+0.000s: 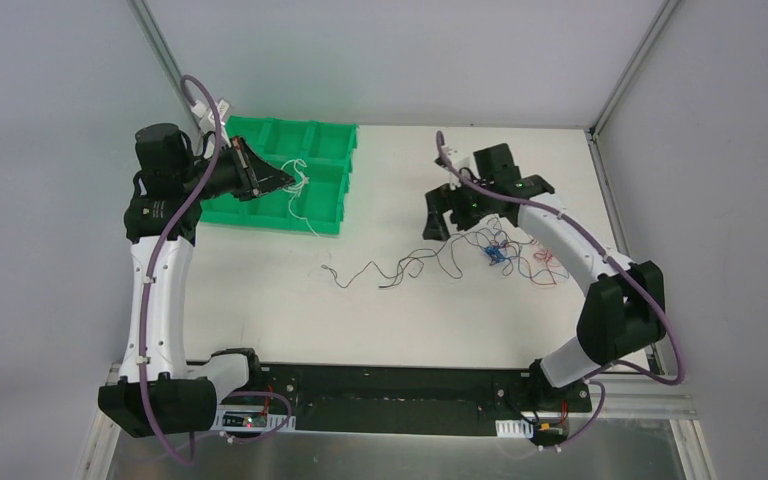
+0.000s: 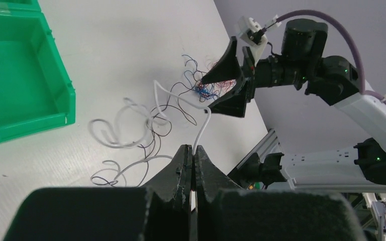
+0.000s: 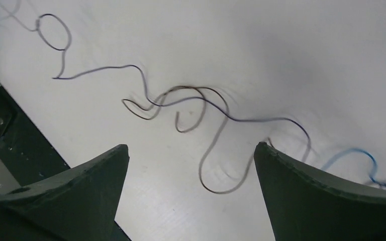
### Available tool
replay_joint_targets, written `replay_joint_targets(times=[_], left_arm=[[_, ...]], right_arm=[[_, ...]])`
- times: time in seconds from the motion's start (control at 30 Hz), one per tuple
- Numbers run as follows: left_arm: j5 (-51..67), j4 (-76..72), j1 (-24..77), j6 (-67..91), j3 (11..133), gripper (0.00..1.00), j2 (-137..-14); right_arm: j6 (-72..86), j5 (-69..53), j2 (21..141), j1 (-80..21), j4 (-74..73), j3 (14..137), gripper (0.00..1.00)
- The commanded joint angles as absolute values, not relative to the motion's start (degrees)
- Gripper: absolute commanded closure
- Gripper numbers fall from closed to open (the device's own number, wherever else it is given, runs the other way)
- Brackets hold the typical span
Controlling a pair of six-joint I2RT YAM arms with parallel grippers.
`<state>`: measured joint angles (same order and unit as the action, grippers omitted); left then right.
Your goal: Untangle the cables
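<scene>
**White tabletop, grey walls: R arm sits over the black strand**

White table [image 1: 260, 320] carries a thin black wire [image 3: 216, 108] lying L-R, long axis roughly parallel to the near edge. Its right end runs into the red/blue wire tangle [image 1: 505, 255]. The right gripper [image 3: 191, 150] has jaws spread wide, holds nothing and hovers directly above that strand, so R arm is nearer. The left gripper [image 2: 192, 150] is pinched on a thin white wire [image 2: 203, 125], up by the green plastic bin [image 1: 325, 215]. 2 arms well apart.

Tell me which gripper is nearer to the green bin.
Left. The left gripper is raised close by the green bin, shut on a white cable. The right gripper stands open over the dark cables on the table, far to the bin's right.
</scene>
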<state>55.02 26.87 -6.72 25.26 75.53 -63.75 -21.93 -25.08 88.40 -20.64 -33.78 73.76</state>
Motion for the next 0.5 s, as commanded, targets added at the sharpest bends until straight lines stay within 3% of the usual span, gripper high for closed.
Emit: replay_joint_targets(times=[0.0, 0.1, 0.47], left_arm=[[57.7, 23.9, -6.6, 28.0, 79.2, 1.00, -63.4], [59.4, 23.6, -6.5, 29.3, 80.2, 1.00, -63.6], [58.4, 23.5, -6.6, 30.6, 81.3, 1.00, -64.3]], right_arm=[[-18.9, -32.7, 89.8, -28.3, -16.4, 70.4, 0.01], [-24.4, -33.5, 92.3, -34.5, -8.0, 68.1, 0.01], [-37.6, -33.1, 105.9, -47.2, -7.5, 75.8, 0.01]])
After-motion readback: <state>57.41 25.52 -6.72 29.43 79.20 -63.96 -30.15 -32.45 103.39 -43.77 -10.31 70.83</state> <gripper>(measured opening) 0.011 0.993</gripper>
